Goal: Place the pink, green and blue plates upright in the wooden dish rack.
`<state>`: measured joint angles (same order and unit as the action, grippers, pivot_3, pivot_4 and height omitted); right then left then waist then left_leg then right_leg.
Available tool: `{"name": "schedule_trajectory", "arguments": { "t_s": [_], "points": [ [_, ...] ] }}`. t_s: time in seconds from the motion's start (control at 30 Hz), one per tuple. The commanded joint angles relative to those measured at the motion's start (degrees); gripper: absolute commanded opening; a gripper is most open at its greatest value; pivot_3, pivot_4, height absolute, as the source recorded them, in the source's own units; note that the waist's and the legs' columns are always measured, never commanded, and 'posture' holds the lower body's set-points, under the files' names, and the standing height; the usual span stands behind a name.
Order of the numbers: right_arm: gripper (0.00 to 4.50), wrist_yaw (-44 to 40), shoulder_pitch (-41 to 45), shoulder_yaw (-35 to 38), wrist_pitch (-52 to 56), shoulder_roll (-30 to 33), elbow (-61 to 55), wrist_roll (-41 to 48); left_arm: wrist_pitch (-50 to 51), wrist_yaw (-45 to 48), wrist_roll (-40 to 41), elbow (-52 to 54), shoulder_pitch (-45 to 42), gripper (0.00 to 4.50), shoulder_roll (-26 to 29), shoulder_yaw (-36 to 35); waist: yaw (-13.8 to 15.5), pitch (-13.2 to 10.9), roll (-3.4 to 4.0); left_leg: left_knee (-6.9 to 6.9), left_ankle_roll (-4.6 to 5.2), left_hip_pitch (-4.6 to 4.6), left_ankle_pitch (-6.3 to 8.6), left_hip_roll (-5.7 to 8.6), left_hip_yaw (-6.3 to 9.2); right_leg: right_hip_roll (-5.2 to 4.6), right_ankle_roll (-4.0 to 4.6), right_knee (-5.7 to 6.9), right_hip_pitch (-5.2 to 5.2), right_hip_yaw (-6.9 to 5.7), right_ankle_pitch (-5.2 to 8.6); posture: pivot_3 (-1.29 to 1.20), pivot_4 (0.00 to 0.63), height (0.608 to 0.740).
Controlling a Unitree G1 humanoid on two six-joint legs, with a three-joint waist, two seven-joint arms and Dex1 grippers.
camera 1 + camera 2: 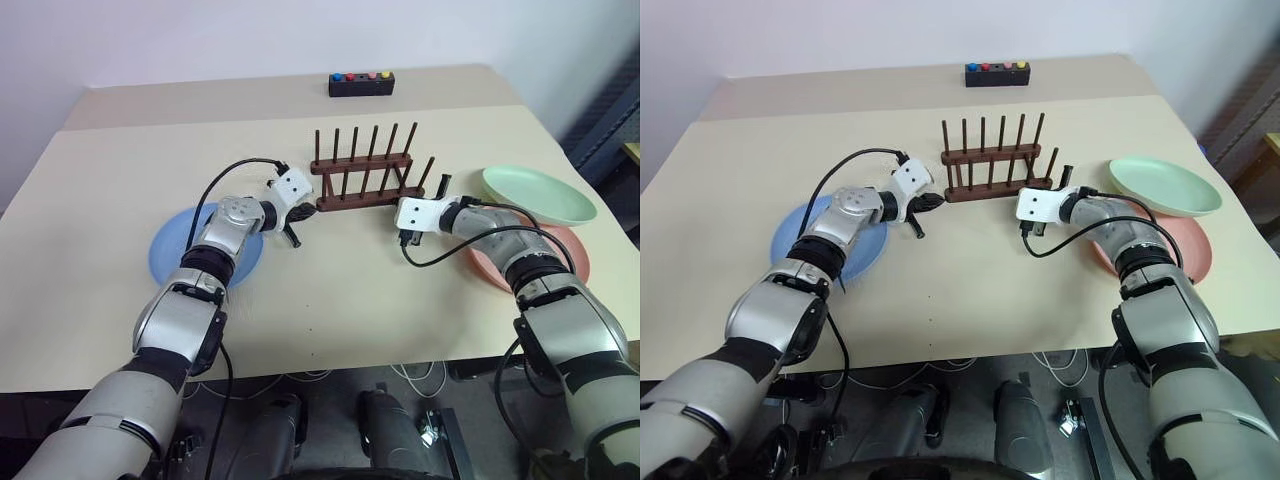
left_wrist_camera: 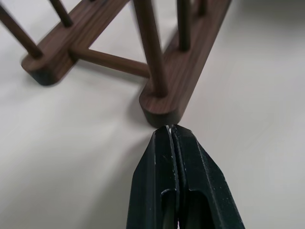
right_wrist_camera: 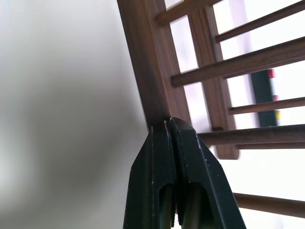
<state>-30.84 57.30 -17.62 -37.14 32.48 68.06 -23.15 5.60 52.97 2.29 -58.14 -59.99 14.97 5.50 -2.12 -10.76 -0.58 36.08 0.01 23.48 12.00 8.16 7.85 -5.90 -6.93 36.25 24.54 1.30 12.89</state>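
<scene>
Centre of the pale table (image 1: 330, 300): wooden dish rack (image 1: 362, 187) standing upright, pegs up, not a plate in it. Left gripper (image 2: 170, 131) pressed fully together, fingers flat against each other with nothing between them – tips right at the rounded end of one base rail, touching or a hair off, hard to call from the wrist view. Right gripper (image 3: 167, 125) likewise clamped shut on nothing, tips up against the other end of the rack where the rail meets the table (contact looks likely, cannot be sure). Seen from the head, both arms angled inward, one at each short end of the rack, black cables looping off each wrist. Blue plate (image 1: 172, 245) lying flat on the table under the left forearm, partly covered by it. Over on the right side, green plate (image 1: 538, 194) resting tilted with one edge propped on the pink plate (image 1: 575, 255), which lies flat beneath – much of the pink one hidden by the right arm and the green one. Far edge of the table, well behind the rack: small black box (image 1: 361, 83) with blue, red and yellow buttons on top.
</scene>
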Motion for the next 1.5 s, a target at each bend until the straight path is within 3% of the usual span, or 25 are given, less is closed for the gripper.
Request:
{"name": "schedule_trajectory", "arguments": {
  "t_s": [0.03, 0.07, 0.2, 0.27, 0.3, 0.47, 0.57, 0.63, 0.83, 0.93, 1.03, 1.37, 1.5],
  "points": [
    [0.88, -15.9, -1.5, 6.5, 5.1, 2.9, -8.0, 11.9, 11.2, 11.4, 9.2, 16.2, 3.0, 0.53, 4.1, -3.8, -0.5, 0.0, 0.0, 0.01, 0.0, 0.01, 0.0, 0.0, 0.01, 0.0, -0.01, 0.0, 0.0, 0.0, 0.0, 0.0, 0.15, 0.74],
    [1.33, -18.5, -2.6, 7.9, 6.9, 3.5, -11.1, 14.4, 13.5, 13.0, 10.6, 20.8, 4.7, 0.82, 5.5, -4.1, -0.7, 0.0, 0.0, -0.01, 0.01, 0.01, 0.01, 0.0, 0.0, 0.0, -0.01, -0.02, 0.0, 0.01, 0.0, 0.0, 0.15, 0.74],
    [3.47, -23.5, -8.6, 15.9, 19.6, 3.0, -27.9, 27.9, 25.0, 17.2, 17.5, 36.8, 11.0, 2.9, 11.6, -5.8, -1.6, 0.0, 0.01, -0.04, 0.0, -0.01, 0.01, -0.11, 0.04, 0.05, -0.01, 0.0, 0.03, 0.02, 0.0, 0.0, 0.15, 0.74],
    [4.37, -24.7, -12.3, 18.4, 27.6, 3.5, -36.1, 32.5, 28.6, 18.2, 19.5, 41.3, 13.1, 3.79, 14.3, -6.4, -1.7, 0.0, 0.02, -0.03, -0.01, -0.02, 0.02, -0.12, 0.08, 0.07, -0.01, 0.05, 0.05, 0.02, 0.0, 0.0, 0.15, 0.74],
    [4.5, -24.6, -14.2, 19.3, 31.8, 4.2, -40.2, 33.7, 29.3, 18.1, 20.1, 42.6, 13.8, 4.43, 15.2, -6.7, -1.6, 0.0, 0.02, -0.02, 0.0, -0.02, 0.03, -0.12, 0.09, 0.07, 0.0, 0.08, 0.05, 0.02, 0.0, 0.0, 0.15, 0.74],
    [4.5, -25.4, -21.2, 24.0, 46.7, 9.0, -55.6, 40.4, 32.6, 19.1, 24.4, 48.2, 16.5, 4.47, 17.8, -7.8, -0.3, 0.0, 0.04, 0.01, 0.24, -0.03, 0.18, -0.1, 0.08, 0.06, 0.01, 0.07, 0.06, 0.04, -0.01, 0.0, 0.15, 0.74],
    [4.5, -21.6, -22.8, 26.8, 46.4, 11.4, -56.8, 38.4, 33.0, 19.0, 27.5, 52.0, 18.0, 4.47, 17.6, -9.2, 0.3, 0.0, 0.04, 0.02, 0.25, -0.03, 0.19, -0.07, 0.05, 0.02, 0.01, 0.04, 0.03, 0.04, -0.01, 0.0, 0.15, 0.74],
    [4.5, -19.9, -25.8, 27.9, 51.6, 14.3, -58.4, 37.4, 28.6, 20.2, 28.1, 55.6, 20.6, 4.47, 18.0, -9.7, 1.0, 0.0, 0.04, 0.01, 0.26, -0.02, 0.21, -0.07, 0.02, 0.01, 0.03, -0.01, 0.02, 0.05, -0.02, 0.0, 0.15, 0.74],
    [4.5, -21.8, -38.1, 33.0, 73.7, 22.1, -71.5, 44.8, 25.6, 22.1, 29.2, 57.3, 23.8, 4.47, 20.0, -9.5, 1.6, 0.0, 0.07, -0.02, 0.26, 0.0, 0.25, -0.1, 0.0, -0.01, 0.05, -0.06, 0.03, 0.06, -0.02, 0.0, 0.15, 0.74],
    [4.5, -21.1, -41.3, 33.2, 91.5, 28.9, -76.1, 47.3, 24.6, 22.5, 28.8, 55.6, 23.1, 4.47, 20.3, -8.9, 1.5, 0.0, 0.17, 0.04, 0.37, -0.01, 0.31, -0.1, -0.11, -0.04, 0.08, -0.06, 0.03, 0.13, -0.05, 0.0, 0.15, 0.74],
    [4.5, -22.6, -44.1, 33.0, 92.1, 32.5, -79.0, 47.3, 24.5, 22.7, 28.9, 54.1, 21.9, 4.47, 19.7, -8.3, 1.5, 0.0, 0.16, 0.02, 0.38, -0.02, 0.32, -0.16, -0.11, -0.06, 0.09, -0.08, 0.03, 0.12, -0.04, 0.0, 0.15, 0.74],
    [4.5, -24.3, -51.4, 30.0, 91.5, 33.8, -80.7, 46.2, 22.4, 22.2, 28.2, 52.1, 20.1, 4.47, 18.2, -6.5, 1.6, 0.0, 0.13, 0.06, 0.45, -0.01, 0.37, -0.2, -0.21, -0.07, 0.08, -0.14, -0.02, 0.1, -0.05, 0.0, 0.15, 0.74],
    [3.29, -23.5, -51.3, 26.0, 87.0, 34.8, -77.9, 41.9, 22.3, 21.8, 28.1, 52.3, 20.3, 4.5, 18.7, -6.6, 1.5, 0.0, 0.13, 0.05, 0.45, -0.02, 0.37, -0.21, -0.21, -0.06, 0.08, -0.15, -0.02, 0.11, -0.05, 0.0, 0.15, 0.74]
  ]
}}
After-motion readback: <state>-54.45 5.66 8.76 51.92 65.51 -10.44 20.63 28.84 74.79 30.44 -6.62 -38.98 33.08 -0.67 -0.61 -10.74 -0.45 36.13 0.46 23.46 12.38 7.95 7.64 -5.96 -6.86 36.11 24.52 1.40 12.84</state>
